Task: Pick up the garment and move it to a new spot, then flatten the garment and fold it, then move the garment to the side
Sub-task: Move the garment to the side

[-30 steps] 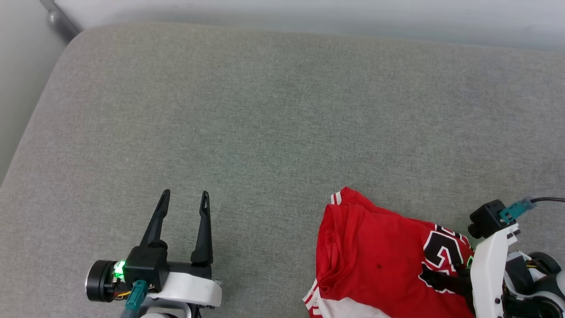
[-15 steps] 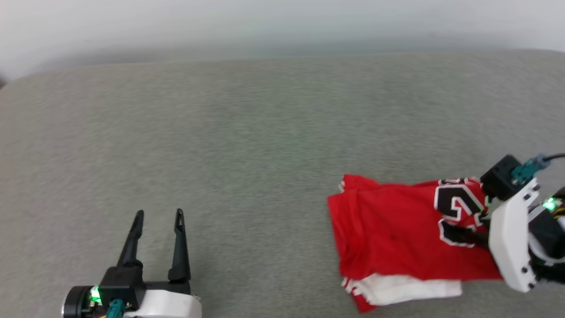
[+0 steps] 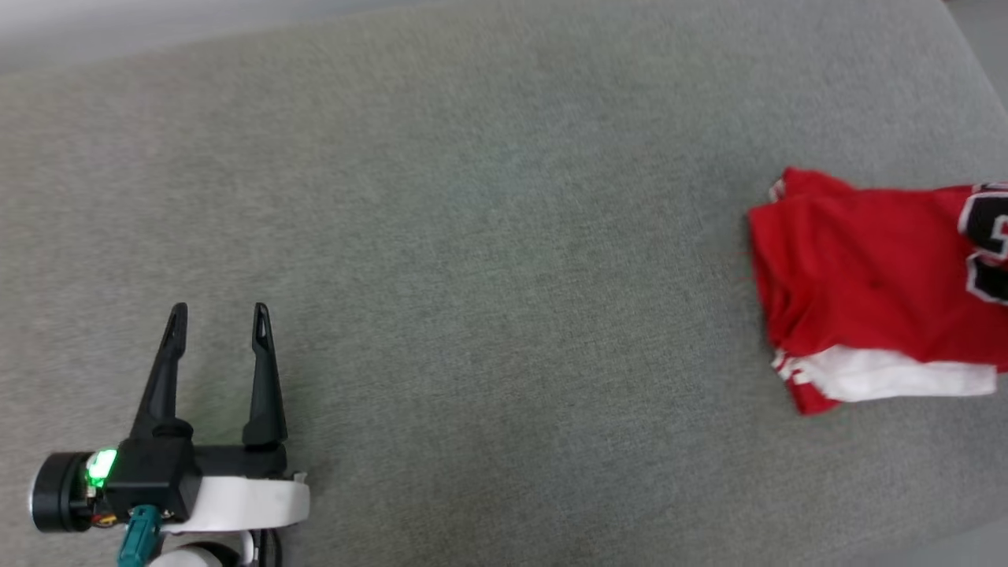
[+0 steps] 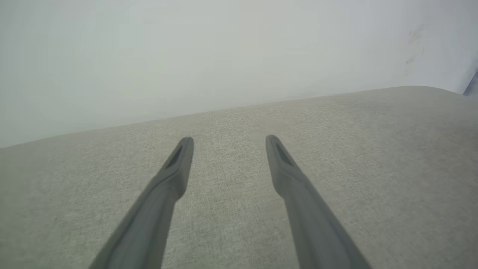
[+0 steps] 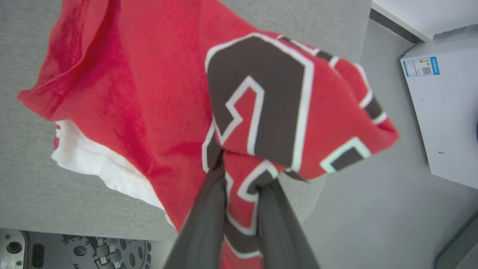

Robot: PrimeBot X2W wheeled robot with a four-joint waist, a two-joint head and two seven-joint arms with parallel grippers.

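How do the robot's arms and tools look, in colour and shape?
The left tool has two long, thin black fingers that taper to slotted tips, on a black block. Behind it sit a white shell, a green light, a teal plug and a black round cap. On the right tool the fingers look dark grey and smooth.

This looks like a robotics lab or test room rather than a home. A broad grey fabric-covered pad (image 3: 472, 236) with rounded corners serves as the work surface and stands against a bare pale wall (image 4: 186, 56). Beside it, on a smooth grey floor (image 5: 373, 209), stands a plain white cabinet (image 5: 444, 130) bearing 1 blue-edged sticker (image 5: 421, 66) with a QR code, like an equipment tag.
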